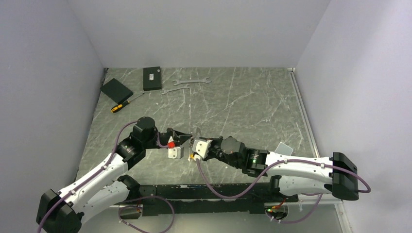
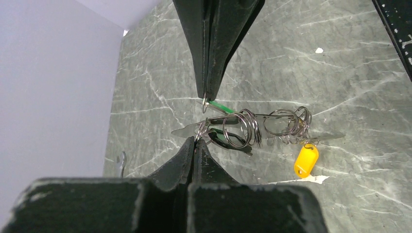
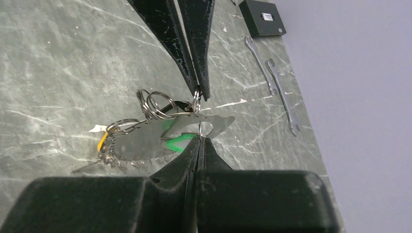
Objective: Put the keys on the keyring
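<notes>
On the grey marbled surface [image 1: 252,107], two silver wrenches [image 1: 193,81] lie at twelve o'clock. A black box [image 1: 152,78], a black pad [image 1: 116,90] and a yellow-handled screwdriver [image 1: 124,104] sit toward eleven o'clock.

Right claw [image 3: 199,140] tight on keys [image 3: 179,143]; left claw [image 3: 197,91] on wire ring [image 3: 196,100]

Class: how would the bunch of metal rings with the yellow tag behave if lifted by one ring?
Probably floppy: the ring bunch is loosely linked loops, likely to sag. Its yellow tag would probably swing. Thin polished wire may slip.
</notes>
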